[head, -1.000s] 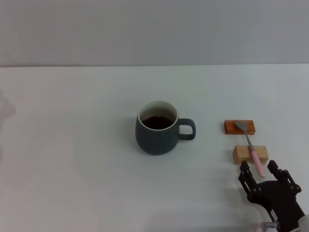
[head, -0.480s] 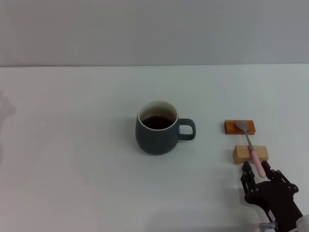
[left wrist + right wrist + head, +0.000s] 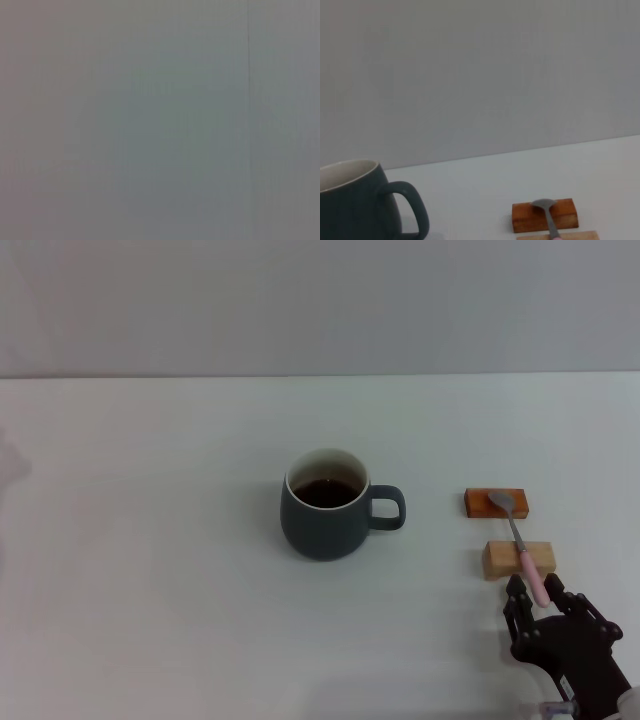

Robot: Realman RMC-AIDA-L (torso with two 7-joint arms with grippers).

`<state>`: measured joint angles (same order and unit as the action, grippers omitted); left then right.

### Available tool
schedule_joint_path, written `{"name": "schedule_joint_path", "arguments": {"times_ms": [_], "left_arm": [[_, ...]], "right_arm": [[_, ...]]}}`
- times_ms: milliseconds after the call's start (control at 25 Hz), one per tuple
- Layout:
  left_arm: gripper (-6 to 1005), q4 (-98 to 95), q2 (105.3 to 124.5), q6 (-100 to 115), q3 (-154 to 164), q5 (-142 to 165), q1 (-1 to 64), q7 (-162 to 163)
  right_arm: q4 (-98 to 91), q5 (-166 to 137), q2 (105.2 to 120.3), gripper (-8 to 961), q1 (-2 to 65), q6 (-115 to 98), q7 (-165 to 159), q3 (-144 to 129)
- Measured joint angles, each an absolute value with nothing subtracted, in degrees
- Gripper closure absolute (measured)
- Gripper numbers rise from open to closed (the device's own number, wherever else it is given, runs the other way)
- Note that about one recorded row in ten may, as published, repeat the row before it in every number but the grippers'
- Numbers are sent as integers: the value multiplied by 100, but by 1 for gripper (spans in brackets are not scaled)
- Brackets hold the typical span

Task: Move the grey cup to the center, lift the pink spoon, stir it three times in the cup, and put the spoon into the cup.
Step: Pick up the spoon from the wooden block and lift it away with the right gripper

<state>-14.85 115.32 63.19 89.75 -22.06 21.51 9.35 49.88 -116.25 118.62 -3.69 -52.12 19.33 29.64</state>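
Note:
The grey cup (image 3: 322,520) stands upright at the table's middle with dark liquid inside and its handle toward the right; part of it shows in the right wrist view (image 3: 355,200). To its right lies the pink spoon (image 3: 517,535), metal bowl on an orange-brown block and neck across a light wooden block. The spoon's bowl also shows in the right wrist view (image 3: 547,212). My right gripper (image 3: 535,590) sits at the spoon's near end, fingers closed in on the pink handle tip. The spoon still rests on both blocks. My left gripper is out of view.
The orange-brown flat block (image 3: 495,502) and the light wooden block (image 3: 500,560) sit one behind the other, right of the cup. The white table (image 3: 150,540) spreads wide to the left. A grey wall (image 3: 480,75) stands behind.
My right gripper's fingers have drawn together around the end of the pink handle. The spoon and cup have not moved.

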Motion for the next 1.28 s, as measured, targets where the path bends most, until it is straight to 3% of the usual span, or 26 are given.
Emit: {"name": "schedule_joint_path", "arguments": {"times_ms": [1280], "left_arm": [[1001, -1486, 11532, 6321, 8991, -2197, 2136, 952]], "right_arm": [[4993, -11619, 11867, 651, -448, -5215, 1934, 2961]]}}
